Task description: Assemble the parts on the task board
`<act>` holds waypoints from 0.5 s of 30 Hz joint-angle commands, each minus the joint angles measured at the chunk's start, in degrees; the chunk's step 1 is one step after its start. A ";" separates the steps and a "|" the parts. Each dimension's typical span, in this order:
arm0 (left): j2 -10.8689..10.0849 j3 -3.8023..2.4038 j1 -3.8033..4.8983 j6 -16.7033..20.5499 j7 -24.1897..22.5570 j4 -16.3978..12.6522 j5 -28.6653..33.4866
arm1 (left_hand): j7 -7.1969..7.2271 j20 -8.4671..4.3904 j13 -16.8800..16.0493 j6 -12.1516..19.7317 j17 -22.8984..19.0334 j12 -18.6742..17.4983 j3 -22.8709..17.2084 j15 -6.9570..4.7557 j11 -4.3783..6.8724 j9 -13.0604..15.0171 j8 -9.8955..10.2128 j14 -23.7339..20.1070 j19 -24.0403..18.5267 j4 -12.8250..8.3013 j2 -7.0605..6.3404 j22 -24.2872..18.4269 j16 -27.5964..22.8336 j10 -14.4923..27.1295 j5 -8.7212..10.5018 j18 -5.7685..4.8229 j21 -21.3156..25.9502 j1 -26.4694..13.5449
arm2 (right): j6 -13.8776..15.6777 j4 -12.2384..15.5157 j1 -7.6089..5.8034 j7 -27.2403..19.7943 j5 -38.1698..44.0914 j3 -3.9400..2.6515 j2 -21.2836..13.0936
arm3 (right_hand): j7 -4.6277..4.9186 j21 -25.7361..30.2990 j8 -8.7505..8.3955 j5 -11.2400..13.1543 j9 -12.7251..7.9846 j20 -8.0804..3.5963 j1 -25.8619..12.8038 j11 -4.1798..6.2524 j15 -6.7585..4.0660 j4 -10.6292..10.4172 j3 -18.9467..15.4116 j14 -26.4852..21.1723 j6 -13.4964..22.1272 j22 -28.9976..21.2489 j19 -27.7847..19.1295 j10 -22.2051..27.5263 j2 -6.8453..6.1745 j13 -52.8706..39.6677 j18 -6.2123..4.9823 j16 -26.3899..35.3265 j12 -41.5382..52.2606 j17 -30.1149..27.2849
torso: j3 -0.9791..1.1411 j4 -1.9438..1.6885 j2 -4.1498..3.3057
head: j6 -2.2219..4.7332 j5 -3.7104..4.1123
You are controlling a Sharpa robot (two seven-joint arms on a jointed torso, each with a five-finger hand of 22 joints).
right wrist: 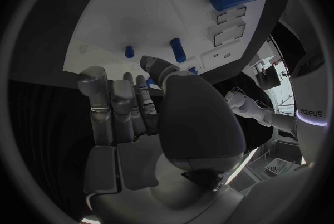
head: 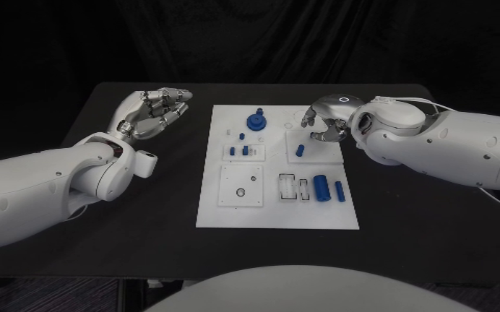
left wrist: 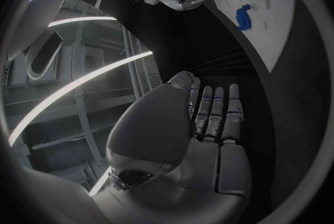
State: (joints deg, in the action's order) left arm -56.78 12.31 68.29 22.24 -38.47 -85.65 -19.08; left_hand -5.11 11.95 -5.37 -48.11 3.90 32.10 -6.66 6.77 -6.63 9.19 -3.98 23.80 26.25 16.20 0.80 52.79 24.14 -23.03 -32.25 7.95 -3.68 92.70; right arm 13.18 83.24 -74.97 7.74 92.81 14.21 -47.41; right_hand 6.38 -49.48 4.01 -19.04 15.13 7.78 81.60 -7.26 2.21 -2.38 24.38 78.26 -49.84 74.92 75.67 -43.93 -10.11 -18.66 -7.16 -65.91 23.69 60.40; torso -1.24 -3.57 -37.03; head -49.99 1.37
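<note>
So right now my right hand (head: 325,120) is hovering over the far right part of the white board (head: 209,211), fingers loosely curled and apart, nothing in them as far as I can tell. My left hand (head: 154,113) is parked off the board's left side over the black table (head: 417,240), fingers straight and close together, holding nothing. The blue bits are spread around: a short peg (head: 300,150) standing just near my right fingers, a round knob thing (head: 256,120) standing at the far middle of the board, a couple of little blocks (head: 238,152) in a tray left of center, and a fat cylinder (head: 322,188) with a thinner pin (head: 339,190) beside it down on the near right. My guess is the peg by my fingers is what I'm about to go for, and that's where it could get dumb. It's small and standing upright, so if I come down a bit off, my fingertips could nudge it and send it rolling across the board or off the edge. My wrist camera has my own palm blocking a lot of the view too, so I can't really see the contact spot well. Also a sloppy pinch might tilt it, and then it won't drop into its hole cleanly.
</note>
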 commanded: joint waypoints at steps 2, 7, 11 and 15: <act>0.14 -0.09 -0.13 -4.93 -14.19 0.04 3.24 | -0.15 0.70 0.37 0.48 -0.15 0.33 0.46 0.25 -0.61 -0.21 0.11 0.44 0.10 0.02 0.12 -0.37 0.27 0.02 -0.37 1.20 -0.02 0.67 | 0.25 -0.33 0.57 1.45 0.93 -0.02 0.27 | -0.14 0.01 0.59 0.40 -0.02 0.00 -0.28 0.02 -0.12 -0.12 0.46 0.12 -0.97 5.01 0.20 -0.71 0.06 0.57 -0.24 -0.32 -0.46 -0.22 | -0.46 -0.18 0.00 | -0.01 0.20; 0.38 -0.09 -0.31 -5.67 -13.84 0.26 3.36 | -0.06 1.48 0.93 0.81 -0.23 0.46 0.64 0.75 -1.15 -0.53 0.17 0.70 0.41 0.00 0.23 -0.97 0.30 0.11 -0.54 1.25 -0.03 0.79 | 0.34 -0.41 0.94 3.07 2.61 -0.02 0.09 | -0.23 0.37 0.71 0.07 -0.07 0.01 -0.50 -0.02 -0.10 -0.17 0.48 0.00 -1.46 4.96 0.09 -0.56 -0.11 1.10 -0.29 -0.19 -0.80 -0.58 | -0.41 -0.20 -0.10 | -0.01 0.46; 0.66 -0.09 -0.42 -6.00 -13.61 0.52 3.39 | -0.05 1.64 1.07 0.91 -0.25 0.48 0.68 0.85 -1.29 -0.61 0.19 0.69 0.45 0.03 0.29 -1.12 0.28 0.18 -0.57 1.27 -0.02 0.78 | 0.67 -0.61 1.03 3.63 3.17 -0.02 -0.06 | -0.34 0.74 0.70 -0.24 -0.12 0.02 -0.47 -0.07 -0.07 -0.12 0.56 -0.09 -1.57 4.89 -0.03 -0.34 -0.11 1.33 -0.34 -0.10 -0.98 -0.77 | -0.36 -0.21 0.01 | -0.01 0.94; 0.96 -0.09 -0.51 -6.21 -13.43 0.83 3.40 | -0.02 2.02 1.30 1.00 -0.23 0.63 0.74 1.19 -1.67 -0.77 0.16 0.94 0.65 0.09 0.50 -1.43 0.41 0.13 -0.63 1.34 -0.06 0.73 | 0.86 -1.02 1.14 3.71 3.42 -0.02 -0.03 | -0.41 0.88 0.58 0.68 -0.28 0.12 -1.24 -0.14 0.05 -0.60 0.24 -0.20 -1.66 4.88 -0.11 -0.25 0.01 1.72 -0.32 -0.17 -1.02 -0.90 | -0.19 -0.14 -0.10 | -0.01 1.00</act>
State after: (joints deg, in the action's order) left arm -55.98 12.29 67.85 17.65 -38.71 -84.85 -16.56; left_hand -5.31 13.64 -4.10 -47.48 3.71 32.45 -6.17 7.69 -8.01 8.48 -3.98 24.72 26.95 16.36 1.22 51.36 24.40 -22.92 -32.72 8.88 -3.68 93.13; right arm 13.23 82.38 -74.05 9.59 94.79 14.23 -47.41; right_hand 6.10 -48.80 4.38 -18.53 14.90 7.78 80.85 -7.27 2.21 -2.60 24.60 78.26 -51.17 74.92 75.67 -44.34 -10.18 -16.99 -7.16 -65.91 22.90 59.48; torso -1.57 -3.76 -37.08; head -49.99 2.31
